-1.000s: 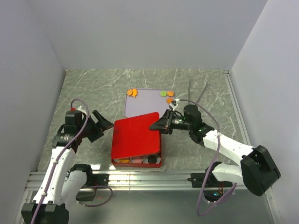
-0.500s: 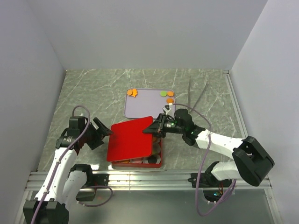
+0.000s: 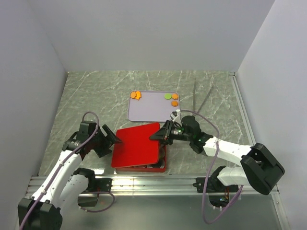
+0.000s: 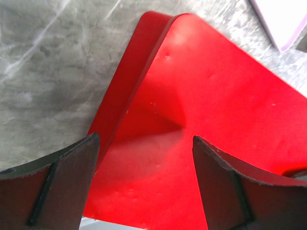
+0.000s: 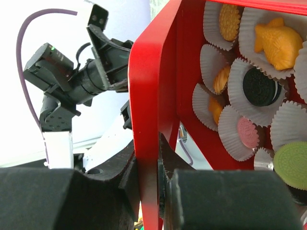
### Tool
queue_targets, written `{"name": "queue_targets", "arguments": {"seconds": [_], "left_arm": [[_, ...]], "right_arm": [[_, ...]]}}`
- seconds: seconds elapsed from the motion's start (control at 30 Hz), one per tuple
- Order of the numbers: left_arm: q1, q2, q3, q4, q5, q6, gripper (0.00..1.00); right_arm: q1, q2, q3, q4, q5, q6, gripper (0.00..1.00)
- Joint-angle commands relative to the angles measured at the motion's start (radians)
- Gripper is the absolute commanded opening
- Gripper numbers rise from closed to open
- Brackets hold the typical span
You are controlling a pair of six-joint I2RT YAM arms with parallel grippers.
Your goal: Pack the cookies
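The cookies (image 5: 261,87) sat in white paper cups (image 5: 230,143) inside a red tin (image 3: 144,168): a black sandwich disc, a pink one, a green one, orange rounds and an orange fish shape. A few more, orange and green, lay at the far corners of a lavender tray (image 3: 151,109) behind the tin. The right gripper (image 3: 162,135) was clenched on the rim of the red lid (image 3: 138,146), which sat askew over the tin. The left gripper (image 3: 113,139) was spread wide at the lid's left edge. The table (image 3: 91,96) was grey-green with marble veining, enclosed by plain white walls (image 3: 144,33)
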Motion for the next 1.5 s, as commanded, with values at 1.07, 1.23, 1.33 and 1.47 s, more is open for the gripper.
{"name": "queue_targets", "arguments": {"seconds": [1.07,1.23,1.33,1.47], "left_arm": [[-0.195,0.056,-0.019,0.108,-0.106,-0.125,0.86],[-0.2,0.067,0.004,0.095,-0.12,-0.111,0.86],[-0.204,0.079,0.016,0.099,-0.123,-0.107,0.86],[-0.212,0.104,0.032,0.105,-0.126,-0.099,0.85]], "right_arm": [[-0.165,-0.043,-0.035,-0.229,-0.056,-0.227,0.38],[-0.189,-0.068,-0.008,-0.355,-0.025,-0.288,0.44],[-0.197,-0.091,0.001,-0.408,-0.01,-0.314,0.45],[-0.203,-0.121,0.027,-0.497,0.019,-0.351,0.47]]}}
